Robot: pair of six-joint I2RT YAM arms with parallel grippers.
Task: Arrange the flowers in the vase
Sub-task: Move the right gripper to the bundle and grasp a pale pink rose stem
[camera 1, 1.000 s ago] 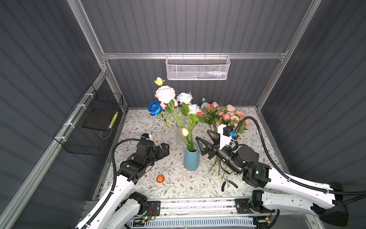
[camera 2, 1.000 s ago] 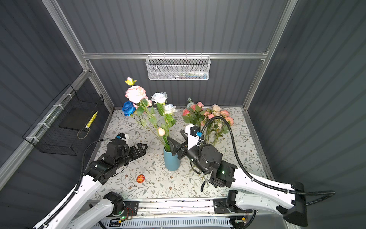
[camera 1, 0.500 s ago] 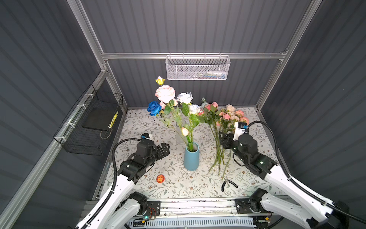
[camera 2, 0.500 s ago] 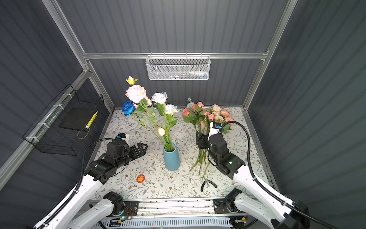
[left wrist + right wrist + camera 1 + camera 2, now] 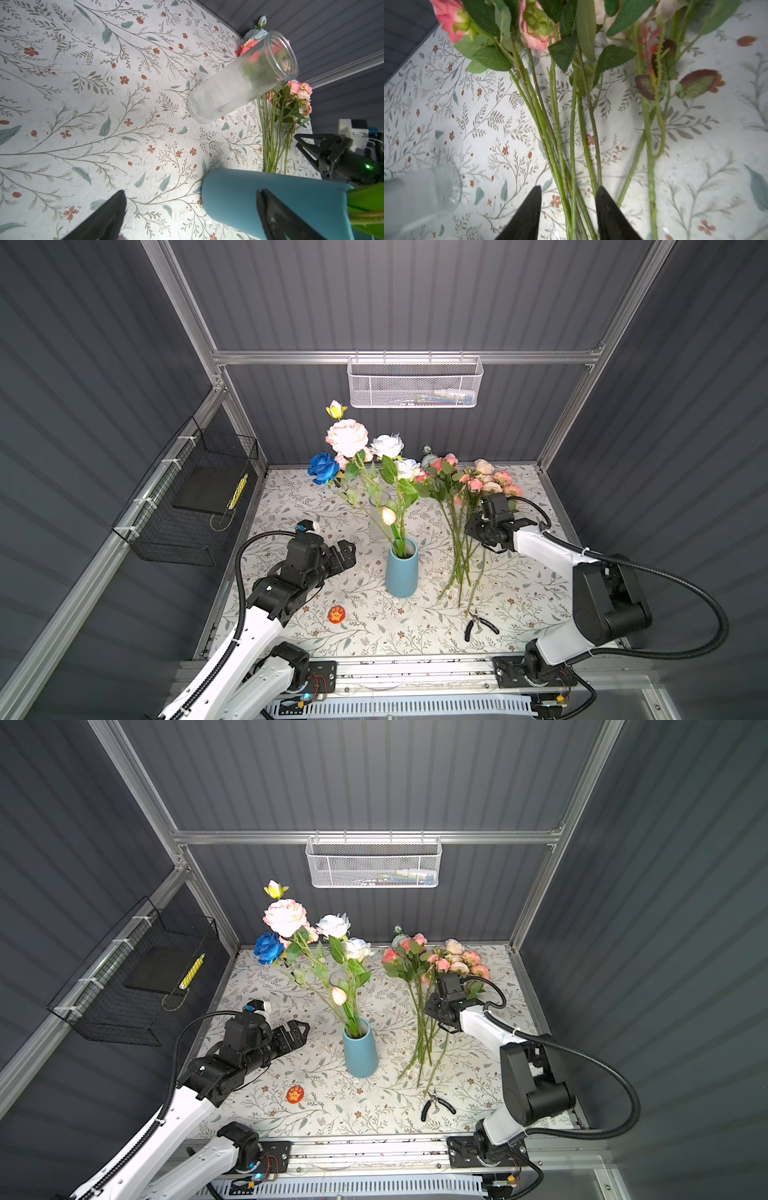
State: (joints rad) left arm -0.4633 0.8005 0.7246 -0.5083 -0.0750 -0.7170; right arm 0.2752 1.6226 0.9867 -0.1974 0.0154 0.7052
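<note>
Some long-stemmed flowers [image 5: 347,438] already stand in the round light-blue vase [image 5: 401,576], mid-frame. A pink and cream bunch [image 5: 484,485] lies right of it on the flowery bench [image 5: 291,506]. The right claw [image 5: 568,195] is half open around its stems; the left claw [image 5: 345,556] gapes empty.

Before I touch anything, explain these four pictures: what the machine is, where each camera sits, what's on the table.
These are two white robot arms. Two pictures look down from overhead; two come from wrist cameras. On the flower-printed table stand a blue vase holding several long-stemmed flowers and a ribbed clear glass vase; a bunch of pink and cream flowers lies loose, plus black-handled pliers and a round red badge. The black two-fingered left hand is open, empty. The right hand straddles the loose stems, not visibly clamped.
</note>
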